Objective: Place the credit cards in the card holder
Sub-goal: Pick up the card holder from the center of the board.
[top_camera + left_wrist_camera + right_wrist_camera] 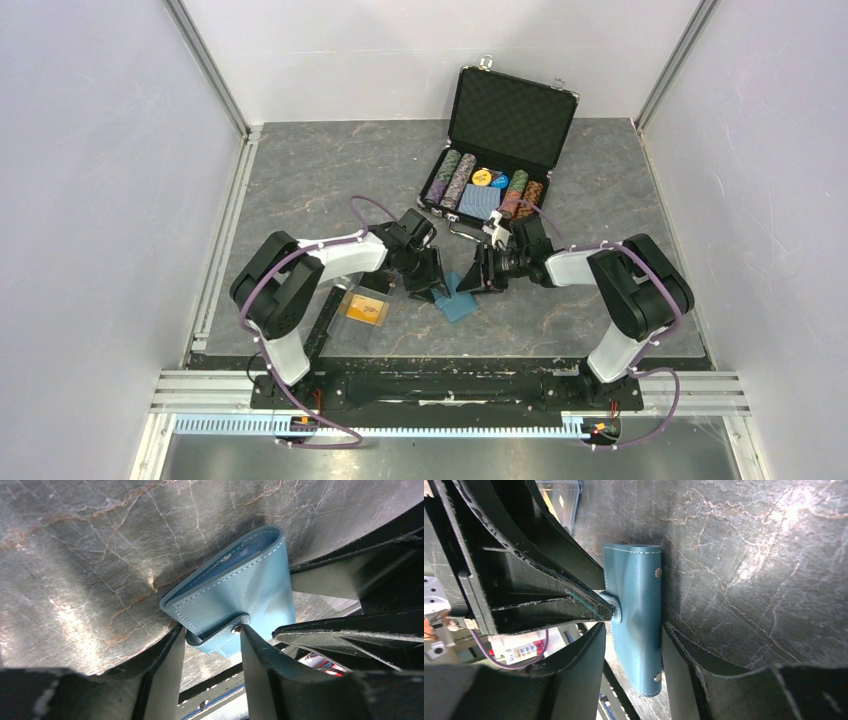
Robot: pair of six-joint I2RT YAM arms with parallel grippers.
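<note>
The teal card holder [459, 300] is folded and tilted up off the table between the two arms. My left gripper [211, 627] is part open at its snap tab [222, 641], one finger at each end of the tab. My right gripper [634, 626] is closing across the card holder's body [639, 595]: one finger presses its long edge and the other is almost touching. In the top view the left gripper [432, 280] and right gripper [478, 278] meet over the holder. An orange-gold credit card [364, 309] lies in a clear box left of them. The other cards are hidden.
An open black case [512, 120] with rows of poker chips and a blue card deck [480, 200] stands at the back right. The clear box [558, 500] sits close to the left arm. Metal frame rails run along the left side and near edge.
</note>
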